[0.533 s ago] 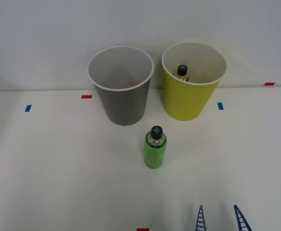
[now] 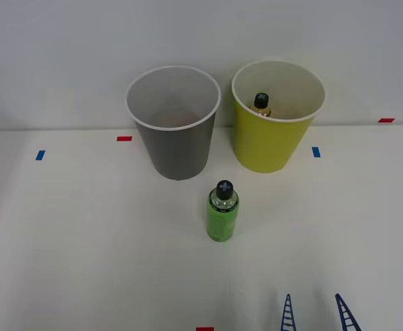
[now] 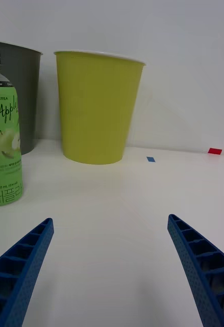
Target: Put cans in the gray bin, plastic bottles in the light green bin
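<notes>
The gray bin [image 2: 174, 131] stands at the back of the white table, and the light green bin [image 2: 276, 121] is to its right. A black-capped plastic bottle [image 2: 261, 103] leans inside the light green bin. Another plastic bottle [image 2: 222, 211] with a bright green label stands upright in front of the two bins. My right gripper [image 2: 315, 314] is open near the table's front edge, to the right of that bottle and apart from it. In the right wrist view, the green bottle [image 3: 3, 138], gray bin [image 3: 20, 94] and light green bin [image 3: 97, 104] lie ahead of the open gripper [image 3: 110, 265]. No cans are in view.
Small red tape marks [image 2: 124, 138] and blue tape marks [image 2: 40, 155] lie on the table [image 2: 84, 241]. A pale wall rises right behind the bins. Bare tabletop spreads to the left and right of the standing bottle.
</notes>
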Controlling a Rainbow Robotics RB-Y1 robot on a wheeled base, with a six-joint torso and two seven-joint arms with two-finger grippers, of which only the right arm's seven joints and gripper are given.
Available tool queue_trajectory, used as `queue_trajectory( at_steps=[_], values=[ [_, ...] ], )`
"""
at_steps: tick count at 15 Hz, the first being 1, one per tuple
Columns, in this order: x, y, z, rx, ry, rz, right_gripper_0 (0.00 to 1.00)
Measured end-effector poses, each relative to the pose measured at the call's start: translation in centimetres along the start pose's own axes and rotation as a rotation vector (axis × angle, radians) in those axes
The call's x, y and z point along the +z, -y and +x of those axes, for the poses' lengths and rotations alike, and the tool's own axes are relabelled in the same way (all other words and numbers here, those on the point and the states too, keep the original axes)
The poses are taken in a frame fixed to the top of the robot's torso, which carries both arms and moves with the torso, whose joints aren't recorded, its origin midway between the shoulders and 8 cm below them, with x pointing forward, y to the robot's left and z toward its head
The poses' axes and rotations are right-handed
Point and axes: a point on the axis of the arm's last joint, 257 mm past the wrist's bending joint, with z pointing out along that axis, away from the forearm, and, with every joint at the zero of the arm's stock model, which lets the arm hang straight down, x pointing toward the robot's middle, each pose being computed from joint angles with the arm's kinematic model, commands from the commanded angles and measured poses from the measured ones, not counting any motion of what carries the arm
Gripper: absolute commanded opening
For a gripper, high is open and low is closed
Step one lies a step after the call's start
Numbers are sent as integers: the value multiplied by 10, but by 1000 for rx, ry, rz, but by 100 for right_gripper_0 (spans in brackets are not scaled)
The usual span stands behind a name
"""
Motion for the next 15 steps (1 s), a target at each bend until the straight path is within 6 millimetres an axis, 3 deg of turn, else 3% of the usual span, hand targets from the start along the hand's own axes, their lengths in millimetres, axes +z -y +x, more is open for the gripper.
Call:
queue_trajectory(
  at_steps=[15],
  values=[
    [0,0,0,0,0,0,77]
  ],
)
